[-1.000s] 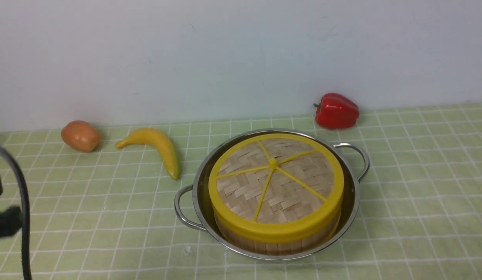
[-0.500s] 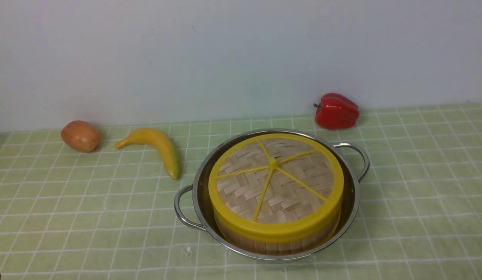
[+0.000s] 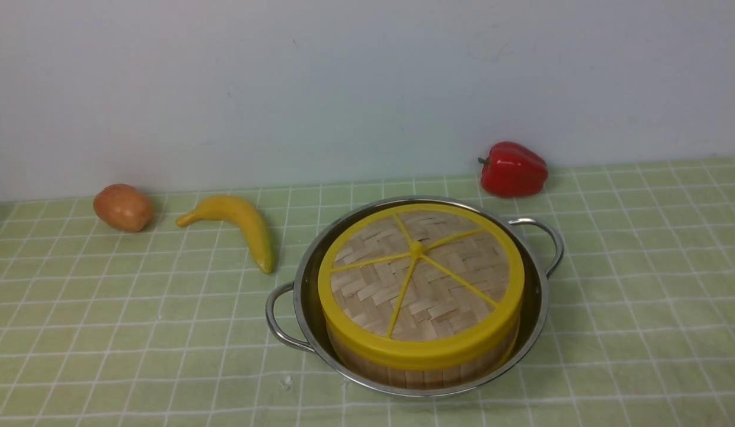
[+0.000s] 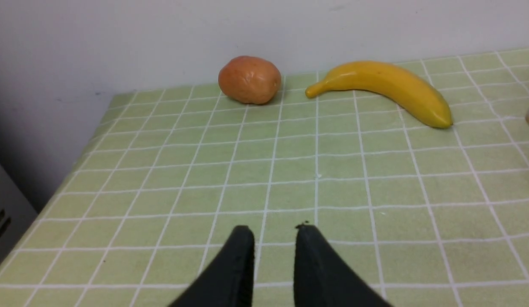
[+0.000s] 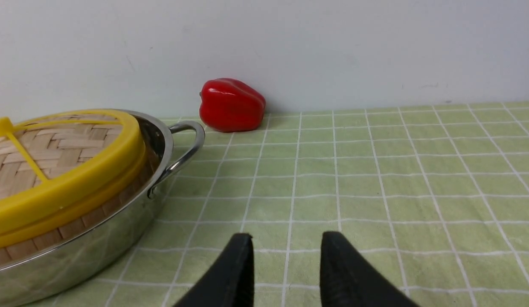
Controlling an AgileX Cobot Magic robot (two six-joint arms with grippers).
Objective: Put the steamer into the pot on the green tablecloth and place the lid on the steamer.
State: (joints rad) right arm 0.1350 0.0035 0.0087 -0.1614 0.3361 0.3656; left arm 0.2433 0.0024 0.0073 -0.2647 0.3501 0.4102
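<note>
The shiny pot [image 3: 539, 308] stands on the green tablecloth [image 3: 136, 314], right of centre. Inside it sits the steamer [image 3: 403, 373], of which only the wooden wall shows. The lid [image 3: 421, 279], woven with yellow rim and spokes, lies flat on the steamer. Neither gripper appears in the front view. In the left wrist view my left gripper [image 4: 274, 230] hangs over bare cloth, its jaws a little apart with nothing between them. In the right wrist view my right gripper [image 5: 287, 236] is open and empty over the cloth, beside the pot [image 5: 98, 247] and apart from it.
A brown potato [image 3: 123, 207] and a banana [image 3: 237, 225] lie at the back left. A red pepper [image 3: 513, 169] sits against the wall behind the pot. The cloth's left edge [image 4: 83, 157] drops off beside a grey cabinet.
My left arm and its black cable, at the front view's left edge a second ago, have drawn back out of that view. Pot, steamer and lid have not moved.
</note>
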